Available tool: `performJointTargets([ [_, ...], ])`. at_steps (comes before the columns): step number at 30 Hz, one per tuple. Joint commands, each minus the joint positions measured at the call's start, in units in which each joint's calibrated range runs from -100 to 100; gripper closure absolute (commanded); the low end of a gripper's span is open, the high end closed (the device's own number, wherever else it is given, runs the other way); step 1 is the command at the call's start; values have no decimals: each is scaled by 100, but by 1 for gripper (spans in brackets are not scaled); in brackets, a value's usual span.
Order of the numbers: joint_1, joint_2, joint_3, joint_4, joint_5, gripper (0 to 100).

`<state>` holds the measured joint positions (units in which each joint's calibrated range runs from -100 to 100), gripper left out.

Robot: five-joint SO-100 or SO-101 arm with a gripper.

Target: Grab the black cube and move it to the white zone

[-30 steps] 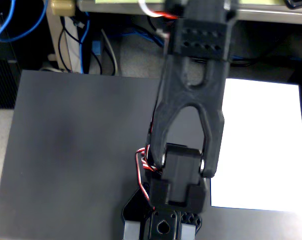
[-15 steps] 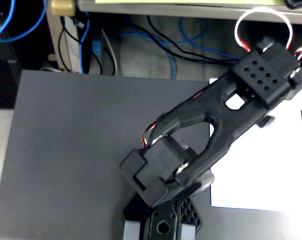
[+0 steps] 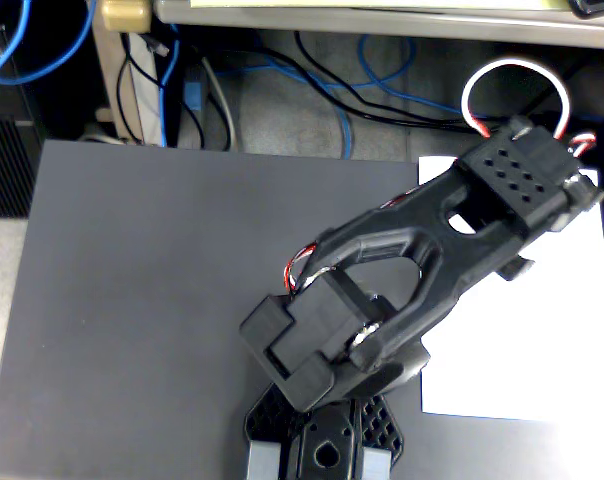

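It looked like a lab or office: tangled blue and black cables lay behind the bench.

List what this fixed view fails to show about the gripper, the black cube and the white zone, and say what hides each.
- Gripper: its fingers lie under the arm's wrist housing; open or shut cannot be told.
- Black cube: not visible anywhere; possibly under the arm.
- White zone: the right part is cut off by the picture's edge, and the upper left is covered by the arm.

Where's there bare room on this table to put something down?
The dark mat left of the arm is bare up to its edges. The white sheet is free below the arm. It is crowded at the sheet's top corner, under the arm.
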<state>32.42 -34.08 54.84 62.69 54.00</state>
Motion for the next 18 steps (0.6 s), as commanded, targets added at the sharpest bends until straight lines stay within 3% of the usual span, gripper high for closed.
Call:
performJointTargets([
  [1, 407, -65, -598, 601, 477, 95],
  [3, 422, -65, -589, 601, 514, 89],
  [11, 393, -65, -643, 592, 519, 88],
  [14, 371, -65, -652, 584, 519, 80],
  [18, 371, -65, -643, 584, 519, 79],
])
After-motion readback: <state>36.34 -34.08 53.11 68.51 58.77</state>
